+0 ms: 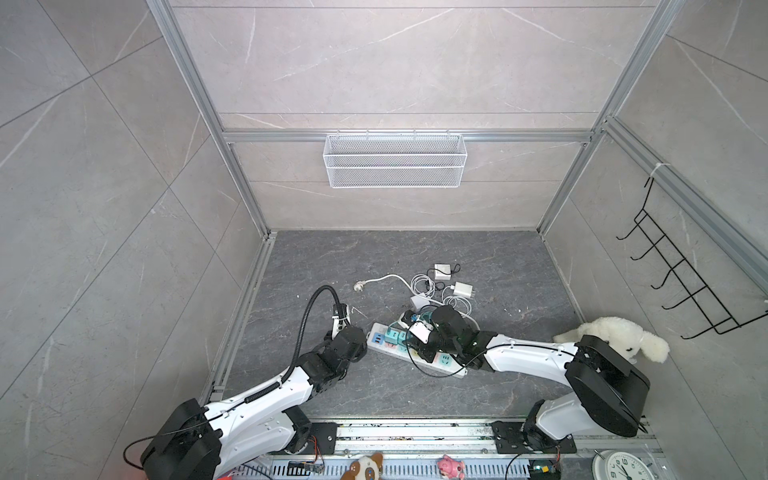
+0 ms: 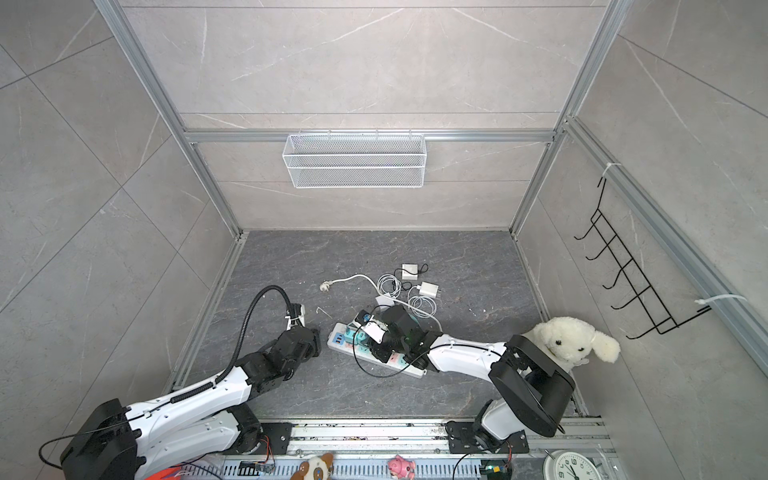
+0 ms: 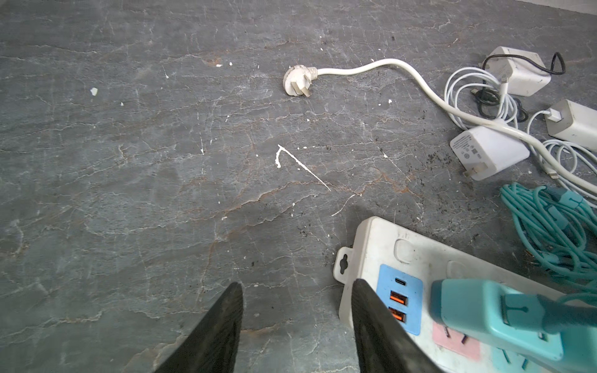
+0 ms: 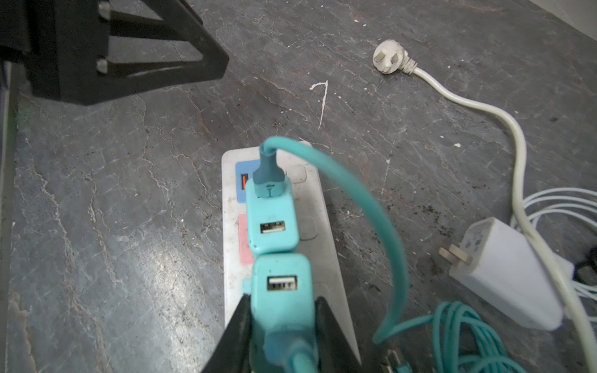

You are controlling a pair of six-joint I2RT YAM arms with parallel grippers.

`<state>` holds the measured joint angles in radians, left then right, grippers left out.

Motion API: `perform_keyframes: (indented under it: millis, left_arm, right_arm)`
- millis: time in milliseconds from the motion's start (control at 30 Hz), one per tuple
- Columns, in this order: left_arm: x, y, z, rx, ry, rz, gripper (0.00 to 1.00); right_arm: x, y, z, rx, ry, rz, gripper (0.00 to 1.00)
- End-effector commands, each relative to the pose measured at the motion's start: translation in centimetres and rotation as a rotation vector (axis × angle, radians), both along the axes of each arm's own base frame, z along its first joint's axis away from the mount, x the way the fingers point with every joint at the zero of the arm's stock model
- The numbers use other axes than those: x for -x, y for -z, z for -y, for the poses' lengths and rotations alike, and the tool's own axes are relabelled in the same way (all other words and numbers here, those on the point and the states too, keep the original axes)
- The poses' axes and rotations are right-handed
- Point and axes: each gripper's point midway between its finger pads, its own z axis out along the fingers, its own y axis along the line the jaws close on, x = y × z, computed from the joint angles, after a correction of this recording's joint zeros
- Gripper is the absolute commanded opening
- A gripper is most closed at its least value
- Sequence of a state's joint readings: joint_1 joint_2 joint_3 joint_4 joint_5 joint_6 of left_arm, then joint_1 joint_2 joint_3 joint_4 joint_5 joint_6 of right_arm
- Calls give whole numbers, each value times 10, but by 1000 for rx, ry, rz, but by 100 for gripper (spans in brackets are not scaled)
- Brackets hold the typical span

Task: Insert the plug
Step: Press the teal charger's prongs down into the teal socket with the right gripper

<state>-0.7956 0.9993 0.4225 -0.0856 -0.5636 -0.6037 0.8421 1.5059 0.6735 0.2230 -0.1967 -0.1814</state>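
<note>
A white power strip (image 1: 446, 365) (image 3: 381, 245) (image 4: 323, 258) lies on the dark stone floor in both top views. One teal plug block (image 4: 271, 222) stands on it beside the blue USB panel (image 3: 400, 297), with a teal cable in its end. Directly behind it is a second teal plug (image 4: 281, 287), and my right gripper (image 4: 282, 298) is shut on its sides. That plug sits down against the strip; its prongs are hidden. My left gripper (image 3: 298, 284) is open over bare floor at the strip's USB end, one finger (image 3: 371, 316) beside the strip's end edge.
The strip's own white cord ends in a three-pin plug (image 3: 297, 84) lying loose on the floor. White chargers (image 3: 487, 151) (image 3: 517, 69) and coiled white cables lie beyond the strip, with a teal cable coil (image 3: 555, 226) beside them. A plush dog (image 1: 611, 336) sits at the right wall.
</note>
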Motion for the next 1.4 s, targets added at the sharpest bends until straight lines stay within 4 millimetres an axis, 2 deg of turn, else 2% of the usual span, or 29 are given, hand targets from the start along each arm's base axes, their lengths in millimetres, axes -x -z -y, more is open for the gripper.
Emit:
perform_keyframes:
  millis: [0, 167, 333, 567, 700, 900, 967, 1133, 1367]
  left_arm:
    - [-8, -20, -4, -20, -13, 48, 57]
    - [-9, -28, -10, -19, -22, 64, 57]
    - [-11, -31, -15, -16, -30, 70, 57]
    - [-10, -34, -15, -15, -26, 75, 57]
    - [-10, -39, -18, -14, -33, 92, 58]
    - [-9, -43, -22, -23, -38, 103, 59]
    - [-9, -43, -23, -23, -41, 103, 60]
    - [-9, -42, -26, -30, -55, 102, 67]
    - [-9, -41, -27, -34, -61, 103, 70]
  right_arm:
    - [31, 48, 12, 123, -11, -171, 0]
    - [39, 57, 6, 123, -21, -160, 0]
    - [44, 54, 1, 95, -3, -165, 0]
    - [49, 70, -3, 123, 9, -182, 2]
    - [56, 72, -10, 105, -4, -157, 3]
    - [54, 77, -14, 114, -5, -142, 8]
    - [51, 76, -19, 108, -6, -135, 11]
    - [48, 66, -28, 98, -17, -123, 32]
    - [44, 42, -39, 71, -36, -103, 43]
